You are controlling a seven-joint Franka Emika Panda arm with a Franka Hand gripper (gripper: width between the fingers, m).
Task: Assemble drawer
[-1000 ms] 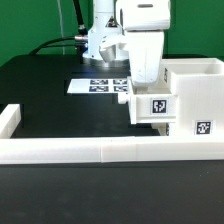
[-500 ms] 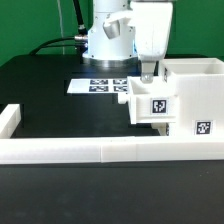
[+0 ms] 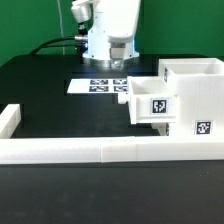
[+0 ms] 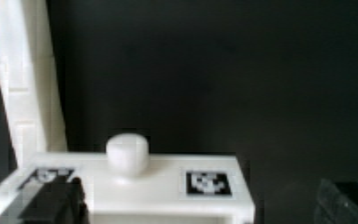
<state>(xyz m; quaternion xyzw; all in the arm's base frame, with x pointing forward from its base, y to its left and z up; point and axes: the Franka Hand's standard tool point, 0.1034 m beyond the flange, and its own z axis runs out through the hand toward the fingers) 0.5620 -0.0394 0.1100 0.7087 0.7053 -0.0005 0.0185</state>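
Note:
The white drawer box (image 3: 192, 92) stands at the exterior view's right, with the smaller drawer (image 3: 151, 106) sitting in its open side, a black tag on the drawer's front. In the wrist view the drawer's front (image 4: 167, 190) shows with its round white knob (image 4: 126, 156) and two tags. My gripper (image 3: 119, 63) hangs above the table, up and to the exterior view's left of the drawer, touching nothing. Its dark fingers (image 4: 44, 205) stand wide apart on either side of the drawer below, so the gripper (image 4: 194, 207) is open and empty.
A low white wall (image 3: 100, 150) runs along the front of the black table and turns a corner at the exterior view's left (image 3: 10, 119); it also shows in the wrist view (image 4: 25, 90). The marker board (image 3: 100, 85) lies behind, near the robot's base.
My gripper has risen and moved to the exterior view's left, away from the drawer it was down at. The drawer and box have not moved.

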